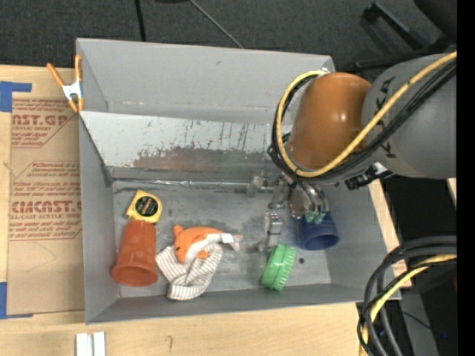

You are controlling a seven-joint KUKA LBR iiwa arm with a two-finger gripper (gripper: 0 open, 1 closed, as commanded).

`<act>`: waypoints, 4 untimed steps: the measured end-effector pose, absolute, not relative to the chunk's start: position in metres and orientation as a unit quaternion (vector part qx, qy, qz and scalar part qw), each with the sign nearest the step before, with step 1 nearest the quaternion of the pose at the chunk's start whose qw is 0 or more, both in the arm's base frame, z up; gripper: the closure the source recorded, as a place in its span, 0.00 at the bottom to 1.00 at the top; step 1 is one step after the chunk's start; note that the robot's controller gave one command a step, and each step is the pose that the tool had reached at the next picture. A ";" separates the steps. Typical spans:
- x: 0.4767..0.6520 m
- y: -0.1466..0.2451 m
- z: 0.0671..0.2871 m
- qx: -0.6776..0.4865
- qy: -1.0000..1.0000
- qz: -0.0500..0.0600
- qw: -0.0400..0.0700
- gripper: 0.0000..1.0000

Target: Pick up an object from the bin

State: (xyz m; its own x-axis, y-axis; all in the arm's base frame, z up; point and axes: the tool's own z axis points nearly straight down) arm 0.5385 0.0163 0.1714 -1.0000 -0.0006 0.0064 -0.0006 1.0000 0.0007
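Grey metal bin taken as reference. Beyond its far rim: dark grey floor, finely speckled, matte. A dark cord runs down across that floor toward the bin's far left corner; a thin pale line crosses diagonally toward the middle of the far rim. Past the far right corner, a flat black object lies on the floor, shape unclear. Along the bin's near side: pale wood bench, smooth, grain faint; the same wood shows beside the bin's right wall. Light even, shadows soft.
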 end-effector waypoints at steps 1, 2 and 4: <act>0.540 0.016 0.176 0.000 -1.000 0.000 -0.001 0.00; 0.533 0.035 0.136 0.031 -1.000 0.000 -0.004 0.00; 0.561 0.115 0.070 0.243 -0.970 -0.001 -0.001 1.00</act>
State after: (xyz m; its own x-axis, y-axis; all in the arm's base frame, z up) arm 0.5611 0.1145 0.0703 -0.8820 -0.4712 -0.0030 -0.4712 0.8820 0.0016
